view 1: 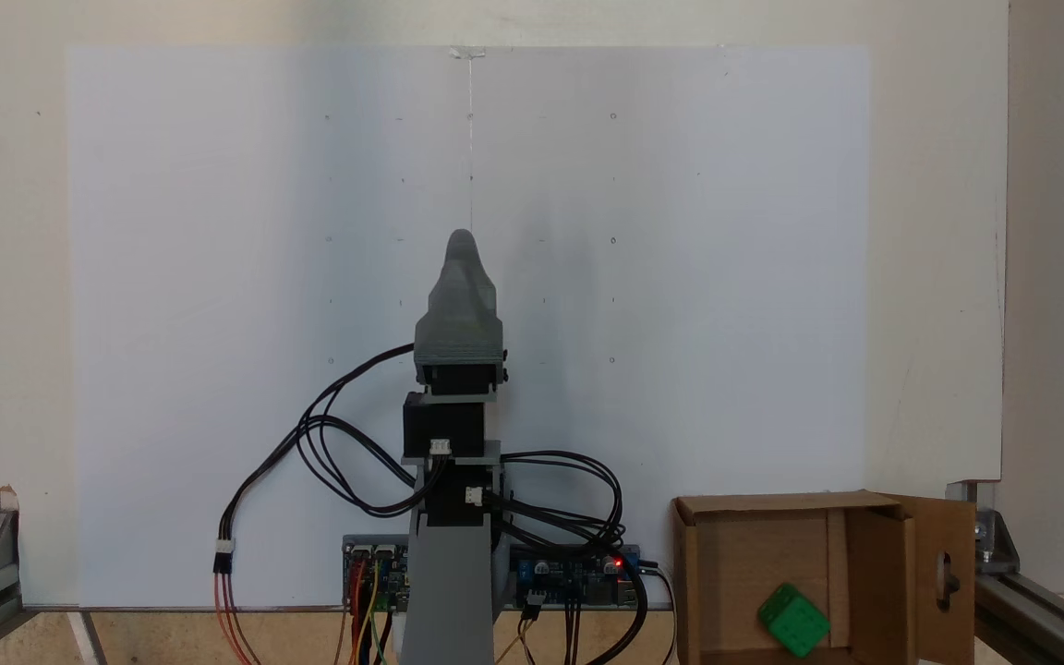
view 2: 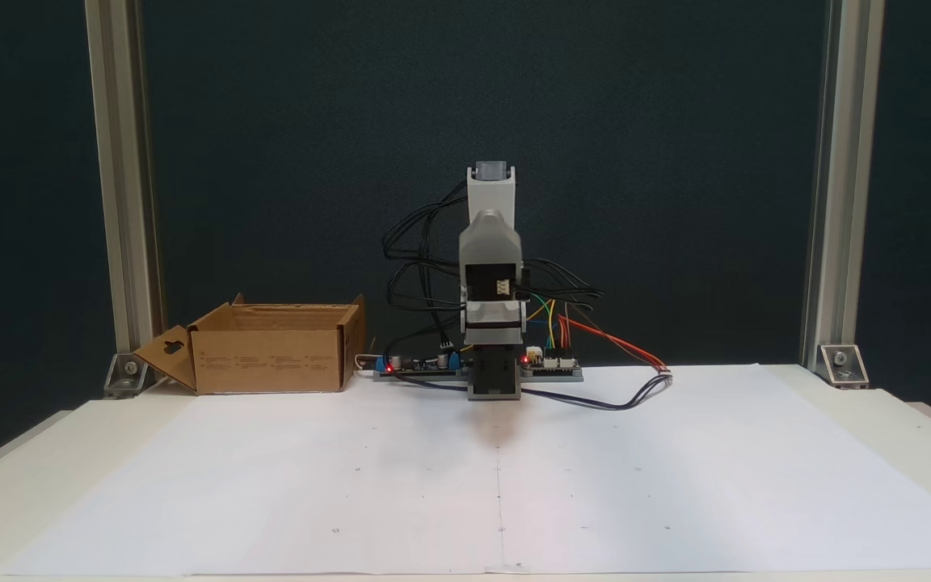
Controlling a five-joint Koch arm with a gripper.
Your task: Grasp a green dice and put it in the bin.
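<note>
Green dice [view 1: 793,620] lies inside bin [view 1: 869,526] — cables [view 1: 329,443] nearby.

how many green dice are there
1. The green dice lies inside the bin, near its lower right in a fixed view. The bin's walls could hide others.

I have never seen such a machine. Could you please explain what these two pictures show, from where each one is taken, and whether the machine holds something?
It is a small hobby robot arm fixed to a table covered with white paper. One fixed view looks down from above, the other looks at the arm from the front, level with the table. The arm is folded upright over its base. Its pincer shows just one grey tip from above, so I cannot tell whether it is open or shut. Nothing can be seen in it. Beside the base stands a brown cardboard box, the bin. The green dice already lies inside it. Circuit boards and wires sit at the base.
</note>
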